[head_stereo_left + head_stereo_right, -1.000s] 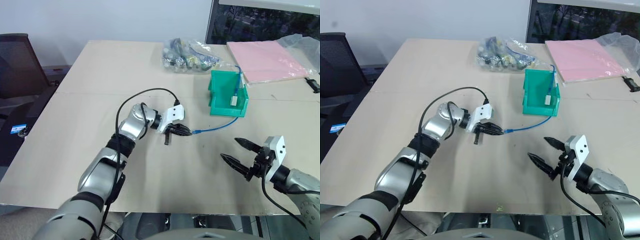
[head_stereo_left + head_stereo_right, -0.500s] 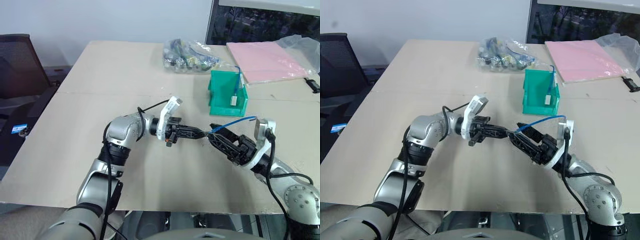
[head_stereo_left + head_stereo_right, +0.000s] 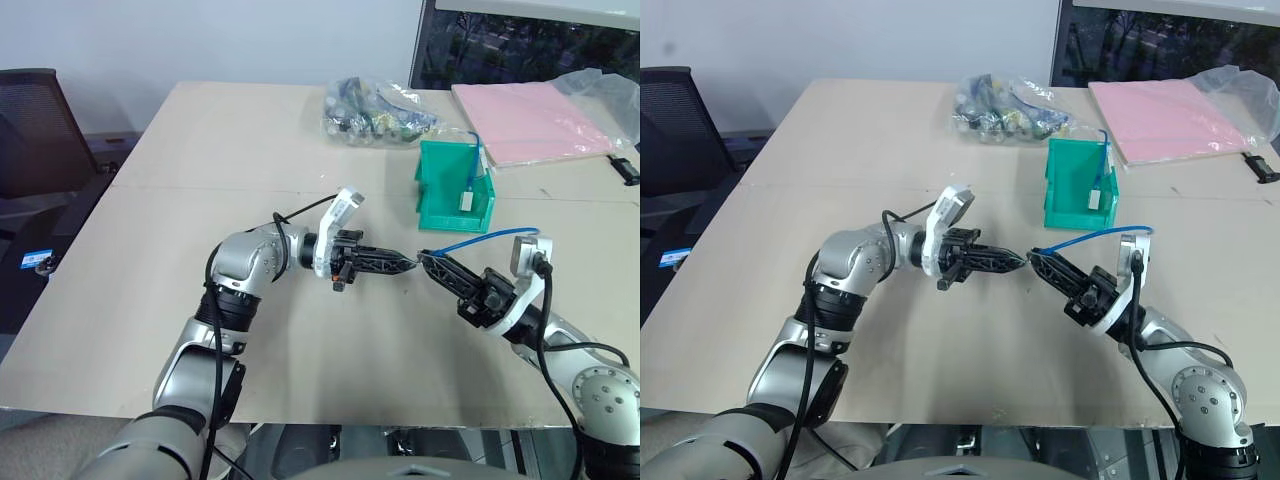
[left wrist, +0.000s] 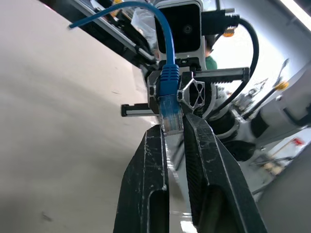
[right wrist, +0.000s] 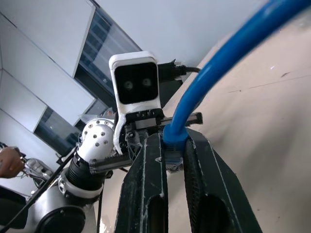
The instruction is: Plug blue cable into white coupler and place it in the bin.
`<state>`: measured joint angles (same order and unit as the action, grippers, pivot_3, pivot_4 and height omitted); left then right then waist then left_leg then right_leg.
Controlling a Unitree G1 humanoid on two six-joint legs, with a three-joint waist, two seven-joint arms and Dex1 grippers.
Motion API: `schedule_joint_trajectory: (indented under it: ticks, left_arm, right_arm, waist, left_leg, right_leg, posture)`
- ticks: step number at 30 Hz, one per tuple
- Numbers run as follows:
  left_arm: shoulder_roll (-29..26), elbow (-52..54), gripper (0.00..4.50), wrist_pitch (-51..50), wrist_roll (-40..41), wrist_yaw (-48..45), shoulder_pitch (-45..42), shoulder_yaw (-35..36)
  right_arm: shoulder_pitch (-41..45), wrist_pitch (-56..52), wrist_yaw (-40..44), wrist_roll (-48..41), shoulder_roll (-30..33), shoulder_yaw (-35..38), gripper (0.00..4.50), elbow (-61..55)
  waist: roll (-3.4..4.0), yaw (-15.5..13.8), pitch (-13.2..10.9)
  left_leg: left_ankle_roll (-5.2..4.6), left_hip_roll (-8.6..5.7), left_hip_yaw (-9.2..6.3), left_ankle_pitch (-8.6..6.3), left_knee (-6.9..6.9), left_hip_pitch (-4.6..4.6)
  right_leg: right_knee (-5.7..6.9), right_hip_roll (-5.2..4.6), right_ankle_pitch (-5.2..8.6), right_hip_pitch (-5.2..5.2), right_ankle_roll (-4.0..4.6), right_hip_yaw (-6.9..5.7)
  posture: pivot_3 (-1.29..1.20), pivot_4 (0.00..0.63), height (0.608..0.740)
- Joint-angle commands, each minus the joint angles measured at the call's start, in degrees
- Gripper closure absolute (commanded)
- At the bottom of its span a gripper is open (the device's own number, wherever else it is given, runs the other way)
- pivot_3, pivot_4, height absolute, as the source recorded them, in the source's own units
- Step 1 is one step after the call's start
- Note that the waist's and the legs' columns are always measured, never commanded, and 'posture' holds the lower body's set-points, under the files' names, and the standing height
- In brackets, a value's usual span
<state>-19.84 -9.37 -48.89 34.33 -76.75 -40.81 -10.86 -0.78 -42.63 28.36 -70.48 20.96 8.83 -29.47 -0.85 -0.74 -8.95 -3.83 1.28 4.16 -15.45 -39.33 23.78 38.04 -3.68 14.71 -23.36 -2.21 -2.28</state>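
The blue cable [image 3: 480,238] hangs in the air over the table's middle, arching back over my right arm. My right gripper [image 3: 424,257] is shut on the cable's blue boot [image 5: 214,82] just behind the clear plug. My left gripper [image 3: 403,265] faces it tip to tip and points right. Its fingers [image 4: 150,160] stand slightly apart with the plug's end [image 4: 171,116] between their tips. The teal bin [image 3: 432,185] stands behind both grippers. A second blue cable with a small white block [image 3: 467,200] lies in it. The white coupler is out of view.
A clear bag of small parts [image 3: 375,110] lies at the table's far middle. A pink folder [image 3: 535,120] under clear plastic sits at the far right. A black chair [image 3: 35,130] stands off the table's left side. A small black item [image 3: 628,170] lies at the right edge.
Both arms rose and met over the table's middle, the left lifting the cable's end. The right gripper, open a second ago, has shut on the cable. The left fingers have parted slightly.
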Motion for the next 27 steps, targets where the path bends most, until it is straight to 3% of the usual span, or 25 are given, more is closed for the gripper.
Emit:
schedule_joint_trajectory:
  ticks: [1, 2, 8, 13, 16, 19, 24, 27]
  left_arm:
    - [-0.82, 6.15, 2.13, 1.50, -0.37, 3.94, 2.53, 1.20]
    - [-2.34, 9.83, 1.69, 0.95, 0.13, 4.99, 4.65, 1.95]
    - [-1.91, 33.83, 1.69, 0.40, 6.63, 23.82, 19.89, 16.84]
    - [-3.68, 44.81, 1.69, 11.40, -4.11, 36.28, 30.63, 23.32]
    - [-2.52, 49.33, 1.69, 21.50, -15.20, 44.50, 40.49, 24.83]
    - [0.87, 47.91, 1.69, 23.39, -18.69, 51.35, 47.79, 26.06]
    - [1.49, 37.92, 0.11, 29.43, -21.99, 53.87, 48.40, 25.37]
    - [2.47, 32.14, 0.11, 31.50, -23.43, 55.89, 47.20, 24.45]
  right_arm:
    - [1.69, 0.17, 0.18, -1.15, 1.05, 0.86, 4.50, -0.09]
    - [2.06, 0.54, 0.41, -0.23, 1.44, 1.15, 4.50, 0.70]
    - [4.65, 2.15, 1.17, 2.94, 2.71, 2.52, 4.50, 4.26]
    - [6.72, 3.05, 1.65, 4.34, 2.25, 3.30, 4.50, 7.84]
    - [8.20, 2.70, 2.98, 5.80, 2.84, 2.52, 4.50, 9.89]
    - [9.12, 2.43, 3.69, 7.05, 2.99, 2.10, 4.50, 11.11]
    - [9.41, 1.29, 4.04, 8.10, 3.29, 1.47, 4.50, 11.04]
    - [9.48, 1.15, 4.01, 8.61, 3.39, 1.75, 4.50, 11.01]
  waist:
    - [0.00, 0.09, 0.00]
    - [0.00, 0.21, 0.00]
    - [0.02, 0.28, 0.00]
    - [0.02, 0.09, 0.02]
    - [0.05, 0.08, 0.05]
    - [0.06, 0.01, 0.09]
    - [0.04, -0.43, 0.12]
    - [0.03, -0.12, 0.14]
  left_leg:
    - [0.00, 0.00, 0.00, 0.00, 0.00, 0.00]
    - [0.00, 0.01, 0.00, 0.00, 0.00, 0.00]
    - [0.14, 0.07, -0.05, 0.08, 0.12, 0.02]
    - [0.09, 0.01, 0.00, 0.04, 0.10, -0.07]
    - [0.01, 0.03, -0.01, 0.00, 0.10, -0.10]
    - [0.00, 0.02, 0.05, -0.01, 0.11, -0.12]
    - [-0.04, 0.04, -0.07, -0.03, 0.10, -0.10]
    - [-0.04, 0.05, -0.05, -0.03, 0.09, -0.10]
  right_leg:
    - [0.00, 0.00, 0.00, 0.00, 0.00, 0.01]
    - [-0.01, -0.01, 0.00, 0.00, 0.00, 0.01]
    - [-0.03, -0.37, 0.00, -0.02, 0.00, -0.07]
    - [-0.03, -0.44, -0.02, 0.06, 0.02, 0.00]
    - [-0.05, -0.41, -0.05, 0.06, 0.08, -0.02]
    - [-0.11, -0.47, -0.05, 0.10, 0.09, 0.03]
    - [-0.07, -0.49, -0.07, 0.10, 0.18, -0.14]
    - [-0.08, -0.50, -0.11, 0.10, 0.21, -0.13]
  posture:
    - [0.00, 0.150, 0.740]
    - [0.00, 0.150, 0.740]
    - [0.00, 0.150, 0.740]
    - [0.00, 0.150, 0.740]
    - [0.00, 0.150, 0.740]
    - [0.00, 0.150, 0.740]
    - [0.00, 0.150, 0.740]
    - [0.00, 0.150, 0.740]
